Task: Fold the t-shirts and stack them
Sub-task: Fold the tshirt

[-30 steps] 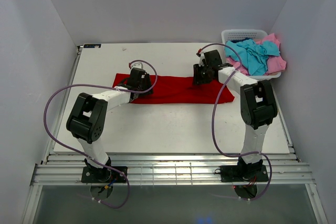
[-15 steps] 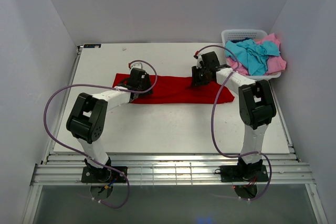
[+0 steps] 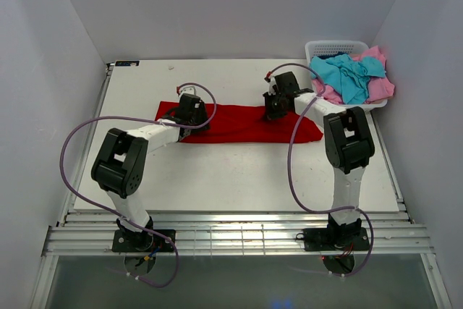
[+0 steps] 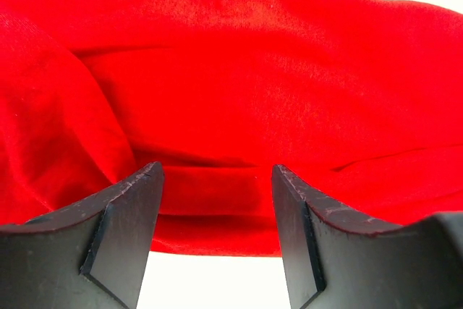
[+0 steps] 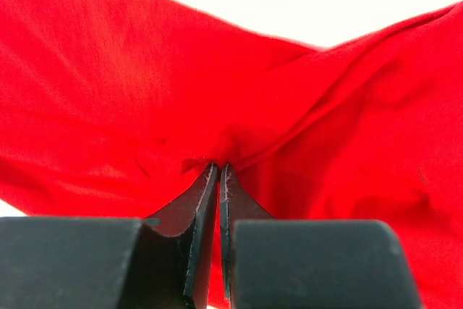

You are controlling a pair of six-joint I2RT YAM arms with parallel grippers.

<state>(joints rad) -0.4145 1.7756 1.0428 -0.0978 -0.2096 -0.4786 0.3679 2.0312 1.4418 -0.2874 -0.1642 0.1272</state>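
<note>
the red t-shirt (image 3: 246, 122) lies stretched across the middle of the table (image 3: 217, 171). the right gripper (image 5: 218, 171) is pinched tight on a fold of it, while the left gripper (image 4: 217, 171), jaws wide apart, grips nothing over its other end. turquoise and pink t-shirts (image 3: 351, 77) fill the basket (image 3: 333, 45) at far right.

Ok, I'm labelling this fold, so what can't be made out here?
- Right wrist view: how much red t-shirt the shut right fingers pinch, hidden between them.
- Left wrist view: the shirt's outline past the open left fingers, cut by the frame.
- Top view: both finger pairs, under their wrists; the shirt count in the basket, too tangled.
</note>
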